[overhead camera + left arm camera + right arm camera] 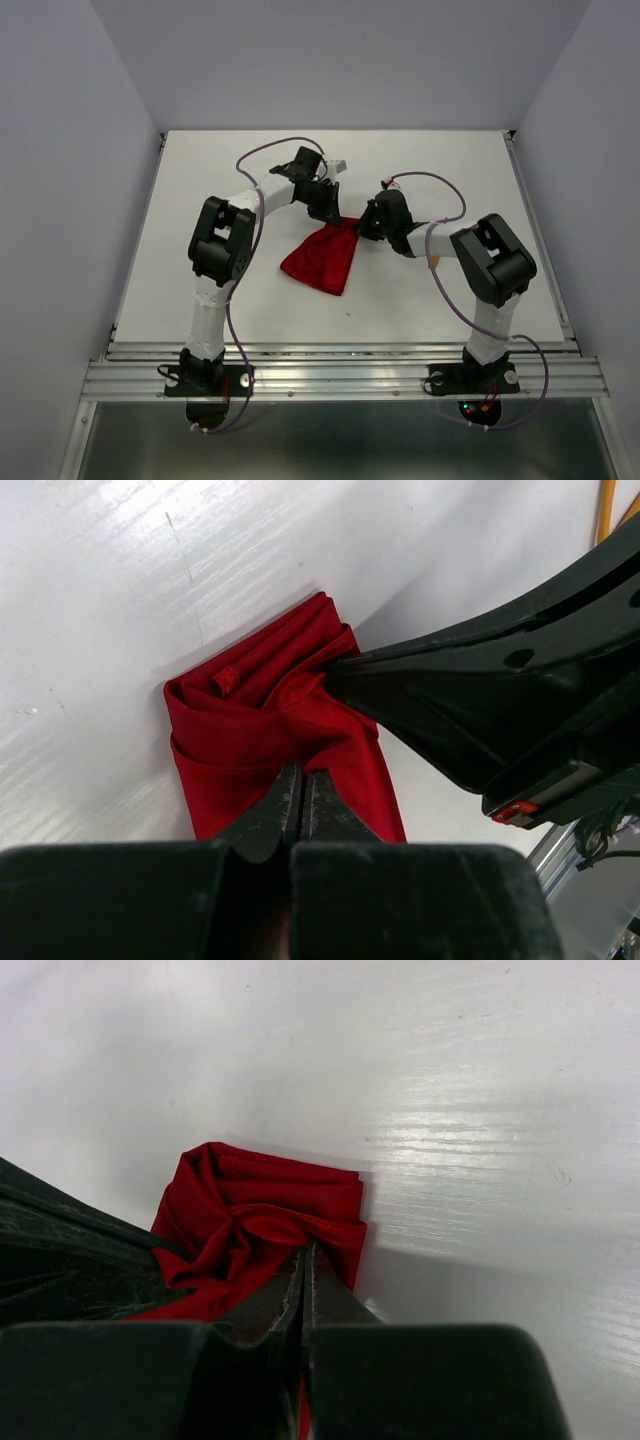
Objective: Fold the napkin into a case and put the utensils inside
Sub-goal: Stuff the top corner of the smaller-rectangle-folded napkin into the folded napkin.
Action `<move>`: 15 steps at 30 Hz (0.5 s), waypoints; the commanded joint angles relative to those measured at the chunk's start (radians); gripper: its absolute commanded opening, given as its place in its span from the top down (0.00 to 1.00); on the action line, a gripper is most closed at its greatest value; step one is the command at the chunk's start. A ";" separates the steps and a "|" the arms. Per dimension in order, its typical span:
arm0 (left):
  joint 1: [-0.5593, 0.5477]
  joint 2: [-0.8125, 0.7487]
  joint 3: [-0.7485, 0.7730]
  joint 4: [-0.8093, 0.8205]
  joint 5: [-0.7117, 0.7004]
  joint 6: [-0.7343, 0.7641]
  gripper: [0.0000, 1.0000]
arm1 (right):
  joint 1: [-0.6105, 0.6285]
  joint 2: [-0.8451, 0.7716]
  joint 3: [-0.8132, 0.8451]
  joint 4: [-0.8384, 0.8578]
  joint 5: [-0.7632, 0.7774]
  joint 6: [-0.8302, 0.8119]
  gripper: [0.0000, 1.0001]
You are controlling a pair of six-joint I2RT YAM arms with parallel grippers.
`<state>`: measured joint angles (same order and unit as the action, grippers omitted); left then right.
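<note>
From where I stand, the left arm (pixel 225 245) reaches up from the near edge and bends in toward the middle of the white surface (pixel 200 200). Its left pincer (pixel 337 216) is pressed together with a pinch of red cloth caught at the tips. In the left wrist view the two fingers (pixel 285 805) meet with no gap, and the fabric puckers toward them.

The napkin (pixel 322 260) lies about mid-surface between the two arms. It is bunched and partly doubled over, not flat. It is wide at the near-left end and drawn to a narrow gathered point at the far end, where both pincers meet it. Folds and a small rolled ridge show across its top in the wrist views (pixel 250 720) (pixel 265 1210).

The right pincer (pixel 362 228) comes in from the other side, just beside the left one. It too is clamped on the napkin's gathered end, jaws together with the cloth creasing into the tips (pixel 305 1260).

Farther right, a sliver of an orange utensil (pixel 437 262) peeks out beside the right arm (pixel 490 265), apart from the napkin. Too little of it shows to tell its shape.
</note>
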<state>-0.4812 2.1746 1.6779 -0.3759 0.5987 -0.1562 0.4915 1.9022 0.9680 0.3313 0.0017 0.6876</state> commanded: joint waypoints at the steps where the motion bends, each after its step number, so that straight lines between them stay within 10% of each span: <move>1: -0.016 -0.006 0.036 -0.061 -0.014 0.047 1.00 | -0.011 -0.057 -0.011 0.077 0.007 0.020 0.99; 15: -0.043 0.050 0.095 -0.110 -0.094 0.044 1.00 | -0.011 -0.092 -0.031 0.100 -0.032 0.026 0.99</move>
<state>-0.5114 2.2108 1.7252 -0.4477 0.5388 -0.1200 0.4900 1.8729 0.9489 0.3679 -0.0284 0.7071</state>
